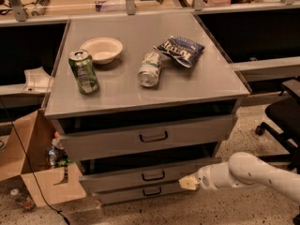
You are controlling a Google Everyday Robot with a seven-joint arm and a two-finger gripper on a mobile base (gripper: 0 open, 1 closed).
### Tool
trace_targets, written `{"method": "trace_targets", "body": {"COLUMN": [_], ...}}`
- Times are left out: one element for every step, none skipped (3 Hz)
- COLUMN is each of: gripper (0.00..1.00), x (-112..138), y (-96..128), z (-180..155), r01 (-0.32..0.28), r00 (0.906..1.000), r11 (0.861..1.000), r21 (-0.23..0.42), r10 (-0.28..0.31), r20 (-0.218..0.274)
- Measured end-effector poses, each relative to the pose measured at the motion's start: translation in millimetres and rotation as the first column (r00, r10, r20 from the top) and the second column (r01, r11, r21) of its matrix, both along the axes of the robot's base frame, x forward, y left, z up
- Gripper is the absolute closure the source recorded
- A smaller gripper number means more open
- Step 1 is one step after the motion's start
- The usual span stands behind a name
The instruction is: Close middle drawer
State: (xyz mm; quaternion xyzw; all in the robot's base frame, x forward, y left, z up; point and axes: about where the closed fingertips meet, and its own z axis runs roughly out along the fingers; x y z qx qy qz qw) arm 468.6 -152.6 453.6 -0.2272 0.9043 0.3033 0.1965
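1. Low at the near right of your view, the gripper (186,182) sits at the tip of the white arm (253,172), which reaches in from the right edge.
2. Its tan tip points left at the right part of the middle drawer (117,179), at the lower edge of the front. You cannot tell whether it touches the front.
3. You cannot tell either whether the gripper is open or closed; the tip reads as one pale wedge.
4. You will find the middle drawer second of three in the grey cabinet (220,86), below the top drawer (103,142) and above the lowest drawer (122,194).
5. The middle drawer is partly out: a dark opening shows above its flat front, and the front stands nearer than the lowest drawer's front.
6. Its small dark handle (153,176) is in the middle of the front, left of the gripper and apart from it.
7. On the cabinet top you have a white bowl (101,49) at the far left, with an upright green can (84,71) just near of it.
8. A can lying on its side (150,69) sits mid-top, with a dark blue snack bag (179,50) just beside it on the far right.
9. Left of the cabinet an open cardboard box (33,172) stands on the floor, and a black office chair (283,116) is at the right edge.
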Motion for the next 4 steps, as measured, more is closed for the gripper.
{"method": "trace_targets", "body": {"gripper": [1.00,1.00,1.00,1.00], "x": [15.6,39.4,55.0,59.8], "y": [1.1,4.6,6.3,8.3], "z": [-14.4,-25.8,-30.5,-32.0], "r01": [0.012,0.026,0.034,0.040], "r00": [0.9999,0.9995,0.9990,0.9985], "r11": [1.000,0.999,0.999,0.999], "r21": [-0.017,-0.024,-0.026,-0.018], "r10": [-0.012,-0.026,-0.033,-0.040], "r20": [0.007,0.016,0.031,0.038]}}
